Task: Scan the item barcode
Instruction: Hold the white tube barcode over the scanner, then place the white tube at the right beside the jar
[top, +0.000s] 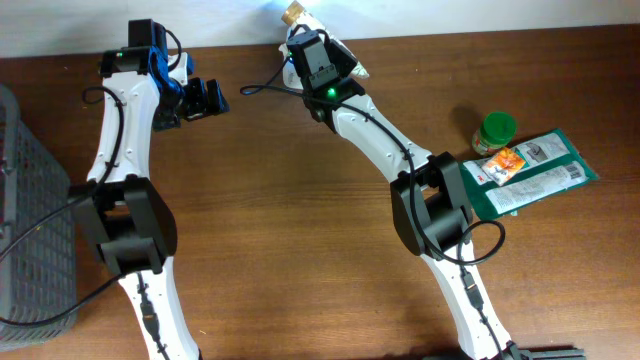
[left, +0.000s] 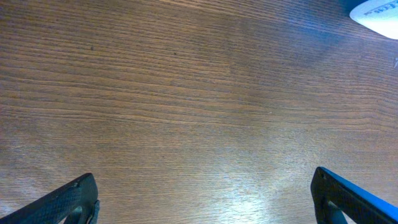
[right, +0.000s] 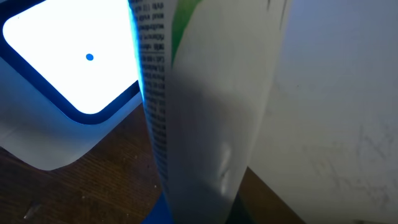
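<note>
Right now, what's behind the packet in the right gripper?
A lit white scanner on the table, partly showing left of the packet. Its right side is covered.

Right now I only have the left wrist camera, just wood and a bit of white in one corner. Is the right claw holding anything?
Observer: Yes. The right claw is shut on a white packet with small print down one edge.
Operator: Is it anywhere near the scanner?
Observer: Close. In the right wrist view the scanner sits just beside the packet, its window lit white.
Operator: Anything else waiting?
Observer: From overhead, a green-lidded jar and flat green packs lie on the right side, next to that arm.
</note>
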